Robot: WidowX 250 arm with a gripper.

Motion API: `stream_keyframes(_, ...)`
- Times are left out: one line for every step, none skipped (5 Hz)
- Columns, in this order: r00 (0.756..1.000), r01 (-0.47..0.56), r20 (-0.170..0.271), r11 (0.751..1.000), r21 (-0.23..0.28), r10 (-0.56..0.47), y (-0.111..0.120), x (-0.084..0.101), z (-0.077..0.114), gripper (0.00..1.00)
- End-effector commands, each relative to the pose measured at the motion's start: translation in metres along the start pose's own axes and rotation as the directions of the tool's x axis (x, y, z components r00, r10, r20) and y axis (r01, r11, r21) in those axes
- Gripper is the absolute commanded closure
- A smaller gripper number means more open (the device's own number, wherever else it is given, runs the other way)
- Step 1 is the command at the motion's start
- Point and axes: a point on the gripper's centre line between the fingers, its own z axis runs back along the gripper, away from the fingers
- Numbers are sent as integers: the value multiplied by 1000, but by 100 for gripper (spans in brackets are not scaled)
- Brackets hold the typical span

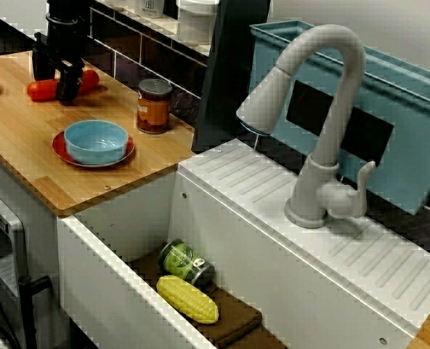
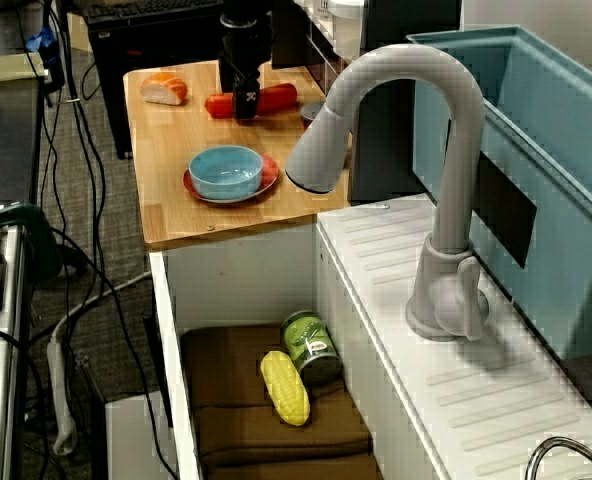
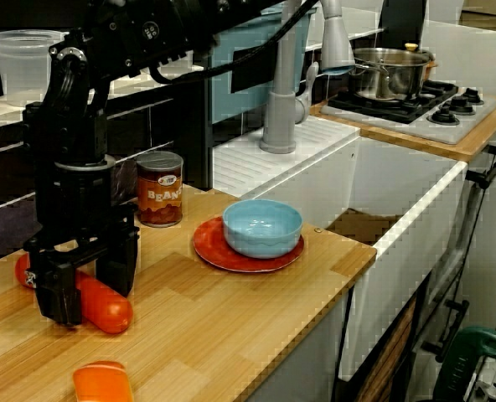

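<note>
My black gripper [image 3: 87, 283] stands upright at the far end of the wooden counter [image 3: 231, 310], fingertips down on the board. Its two fingers [image 3: 59, 289] hug either side of a long red sausage-shaped toy [image 3: 105, 311] that lies flat on the wood, with no gap showing. From above, the gripper [image 1: 59, 76] covers the toy's middle and the red ends [image 1: 37, 90] stick out on both sides. The view along the counter shows the same hold, gripper [image 2: 244, 100] over the red toy [image 2: 281, 97].
A blue bowl [image 1: 95, 140] sits on a red plate [image 1: 62, 153], with a beans can [image 1: 154, 106] behind it. An orange-and-white food piece [image 2: 164, 90] lies near the counter's end. In the sink [image 2: 176, 330] lie a corn cob [image 2: 284, 388] and a green can [image 2: 311, 347]. A grey faucet [image 1: 324, 109] arches above.
</note>
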Motion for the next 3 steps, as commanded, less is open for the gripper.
stream_keyframes(998,5,66,1000,25,-6,9,2,27,100)
stream_keyframes(998,6,62,1000,15,-7,10,1,29,100)
stream_keyframes(998,6,67,1000,-2,-6,14,1,36,100)
